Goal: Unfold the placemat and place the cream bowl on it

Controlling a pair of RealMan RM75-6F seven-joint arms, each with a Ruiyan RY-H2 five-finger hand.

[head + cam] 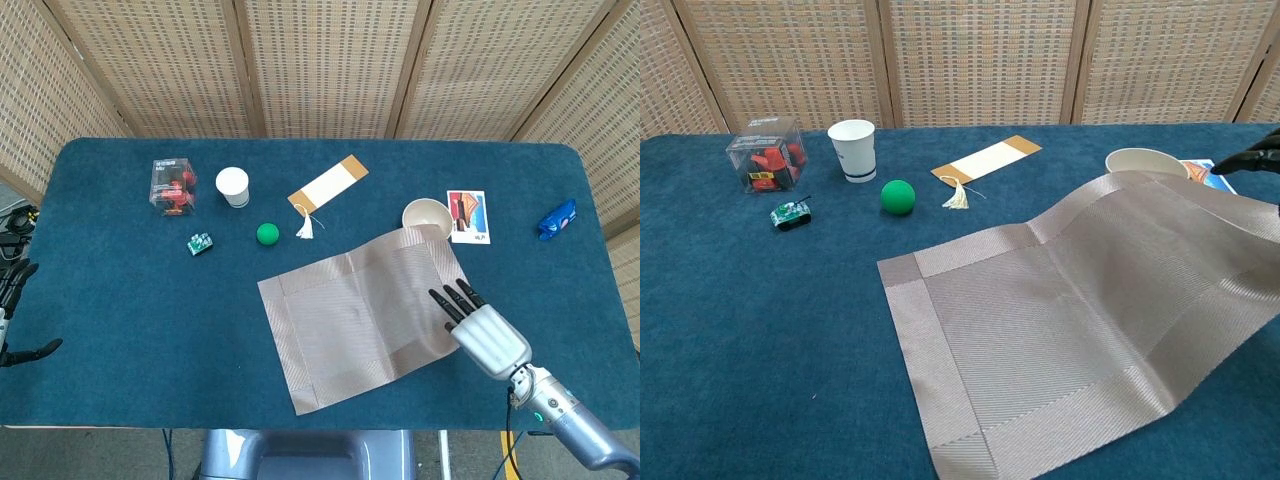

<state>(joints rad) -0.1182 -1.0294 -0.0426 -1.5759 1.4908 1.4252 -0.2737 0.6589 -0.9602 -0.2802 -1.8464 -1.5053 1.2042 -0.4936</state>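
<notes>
Near the middle of the bench point(120, 300), your placemat point(360, 312) lies opened out, its long axis running from the near-left corner up toward the far right, tilted against the bench edges. Its left part lies flat on the blue cloth; its right end is raised off the surface, as the chest view shows, and the far-right corner rises to the rim of the cream bowl point(427, 214), hiding the bowl's near side. Your right hand point(480, 327) sits at the mat's right edge with its dark fingers point(451, 298) extended over the fabric; you cannot tell from either view whether they pinch the mat or only lie on it. Your left hand point(12, 310) shows only as a few dark fingertips at the far left edge of the head view, well apart from everything, and it is spread open. Just right of the bowl lies a picture card point(468, 217), and further right, near the bench's right edge, a blue packet point(557, 219). Beyond the mat's far-left corner are a green ball point(266, 234) and a bookmark point(327, 183) with a tassel, both near but apart from the mat. Further left stand a white paper cup point(233, 186), a clear box of red pieces point(173, 185) and a small green toy point(200, 243). Open blue cloth lies left of the mat and along its near edge.
</notes>
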